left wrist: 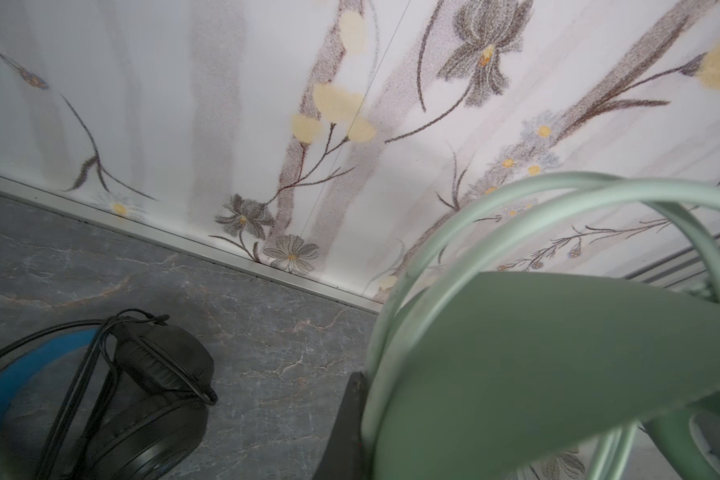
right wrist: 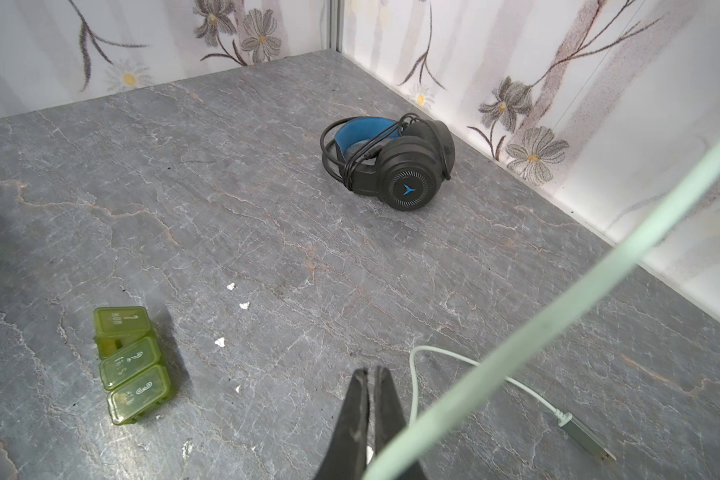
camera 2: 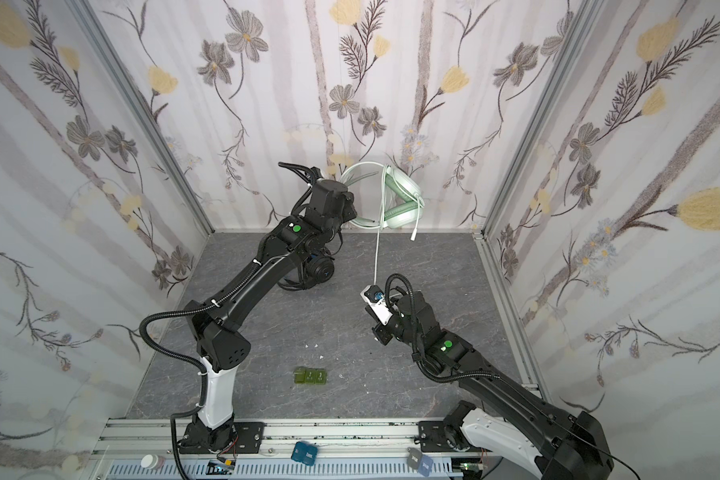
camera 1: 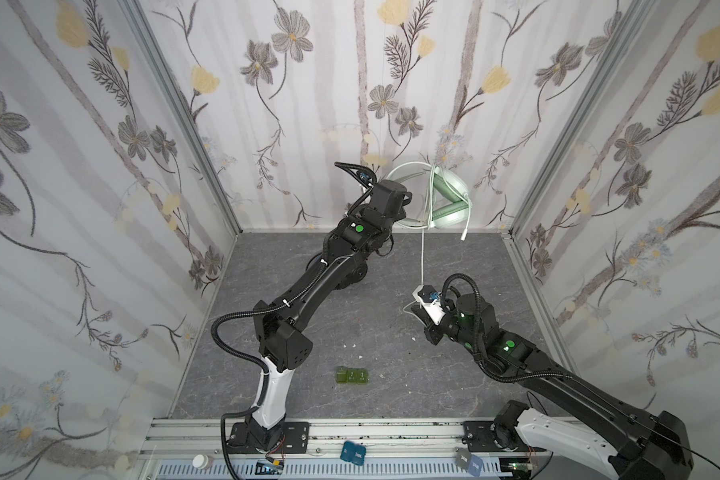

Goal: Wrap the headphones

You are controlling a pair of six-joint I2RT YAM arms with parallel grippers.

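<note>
Mint headset (camera 1: 449,199) held up at 12 o'clock, your left gripper (left wrist: 360,395) clamped on its headband (left wrist: 537,353), right gripper (right wrist: 368,374) pinching the cable (camera 1: 422,257) taut toward 6 o'clock, likely for winding

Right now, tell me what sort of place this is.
Probably a robot test cell: two arms bolted to an aluminium rail, with floral wallpapered panels boxing in a grey tabletop.

You have a matt, stone-veined grey tabletop (right wrist: 267,208); the black headset (right wrist: 404,178) at upper centre looks matt plastic with soft leathery pads, the mint headset (camera 1: 447,193) smooth plastic, the green boxes (right wrist: 132,361) translucent glossy plastic.
</note>
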